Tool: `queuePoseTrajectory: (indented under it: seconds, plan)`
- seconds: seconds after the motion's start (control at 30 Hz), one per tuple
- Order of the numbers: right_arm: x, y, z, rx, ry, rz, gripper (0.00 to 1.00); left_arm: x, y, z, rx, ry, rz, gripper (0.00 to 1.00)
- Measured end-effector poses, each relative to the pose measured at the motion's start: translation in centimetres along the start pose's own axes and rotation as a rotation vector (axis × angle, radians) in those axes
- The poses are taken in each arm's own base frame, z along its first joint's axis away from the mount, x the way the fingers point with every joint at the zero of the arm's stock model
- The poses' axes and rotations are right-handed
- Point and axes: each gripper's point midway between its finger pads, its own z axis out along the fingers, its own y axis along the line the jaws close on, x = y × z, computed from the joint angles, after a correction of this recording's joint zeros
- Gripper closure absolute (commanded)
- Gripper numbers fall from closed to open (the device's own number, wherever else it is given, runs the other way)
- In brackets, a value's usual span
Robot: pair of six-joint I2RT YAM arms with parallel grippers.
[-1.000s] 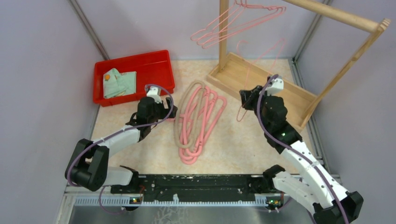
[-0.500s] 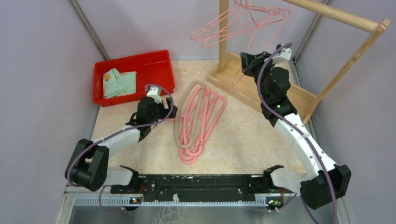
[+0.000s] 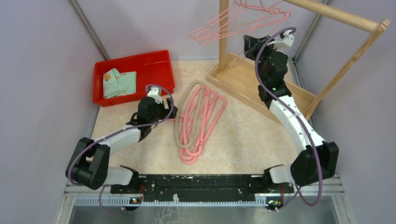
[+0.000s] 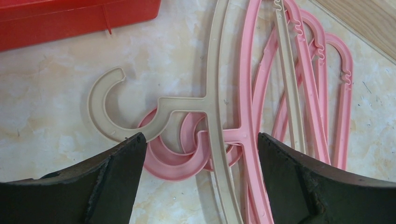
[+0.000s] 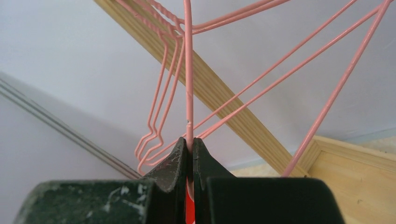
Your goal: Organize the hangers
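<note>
A pile of pink plastic hangers with one beige hanger lies on the table centre. In the left wrist view the beige hook and pink hooks lie between my open left fingers. My left gripper hovers low at the pile's left side, empty. My right gripper is raised by the wooden rack's post and shut on a thin pink wire hanger. Other pink wire hangers hang from the rack rail.
A red bin with a folded green cloth sits at the back left. The rack's wooden base tray lies at the back right under the rail. Grey walls enclose the table on three sides.
My right arm has lifted the pink wire hanger from low over the table up and back to the hanging hangers near the rail. The left arm has not moved.
</note>
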Motion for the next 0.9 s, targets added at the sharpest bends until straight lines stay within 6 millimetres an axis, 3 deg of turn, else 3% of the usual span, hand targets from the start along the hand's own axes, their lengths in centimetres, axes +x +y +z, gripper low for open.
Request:
queuePoseTrajectory:
  seconds: [0.37,0.6,0.63,0.77,0.9]
  plan:
    - [3.9,-2.5,4.6,0.022,0.057,0.038,1.00,0.0,0.1,0.0,-0.003,-0.001,0.007,0.06]
    - [4.6,-2.2,5.5,-0.007,0.055,0.071,1.00,0.2,0.4,0.1,-0.013,0.005,0.018,0.07]
    - [4.7,-2.2,5.5,-0.010,0.054,0.077,0.98,0.3,0.4,0.2,-0.015,0.008,0.019,0.07]
    - [4.6,-2.2,5.5,-0.007,0.050,0.093,0.67,0.5,0.5,0.3,-0.017,0.014,0.022,0.06]
    - [5.4,-3.5,4.7,0.030,0.059,0.091,0.44,0.5,0.5,0.3,-0.017,0.014,0.022,0.06]
